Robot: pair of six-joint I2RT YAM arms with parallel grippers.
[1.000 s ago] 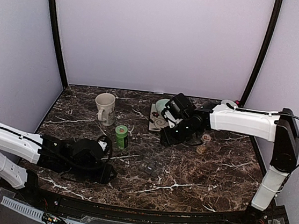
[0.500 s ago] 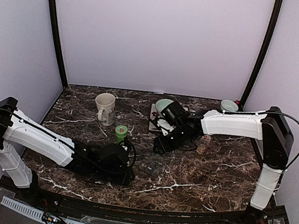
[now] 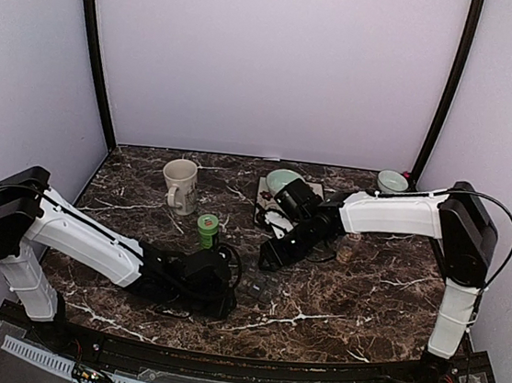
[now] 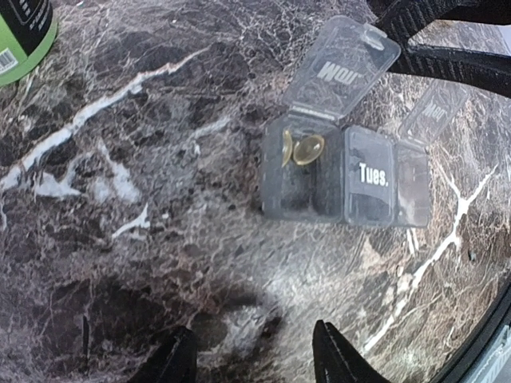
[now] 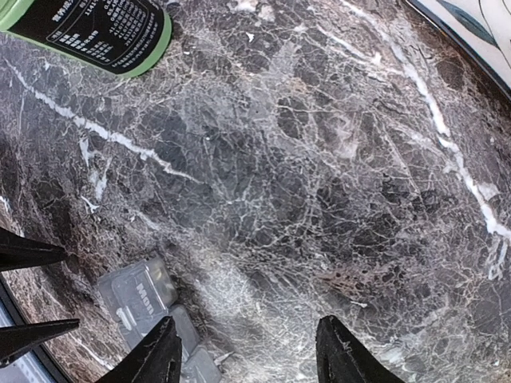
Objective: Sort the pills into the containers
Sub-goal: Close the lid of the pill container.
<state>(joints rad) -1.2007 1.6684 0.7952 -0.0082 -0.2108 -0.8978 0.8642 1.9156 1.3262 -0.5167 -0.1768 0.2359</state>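
A dark marble table (image 3: 363,305) fills the scene. The left arm (image 3: 93,245) lies low across its near left, and the right arm (image 3: 392,212) stretches in from the far right. Both meet near the centre.

A cream mug (image 3: 180,185) stands far left. A patterned tray (image 3: 263,209) with a pale green bowl (image 3: 283,180) sits far centre, partly hidden by the right arm. A green can (image 3: 207,229) stands upright between the mug and the arms; its white print is too small to read. A small jar (image 3: 349,248) stands on the near side of the right arm.

The containers (image 4: 343,179) lie near centre, just right of the left gripper (image 4: 254,359) and on the near side of the right gripper (image 5: 247,355). Both grippers have their fingers spread, with part of the containers showing between the right one's fingers.

The lid marked "Mon" stands open, "Tues." is closed, and the third lid looks raised. Two tan pills (image 4: 302,148) rest in the Mon compartment.
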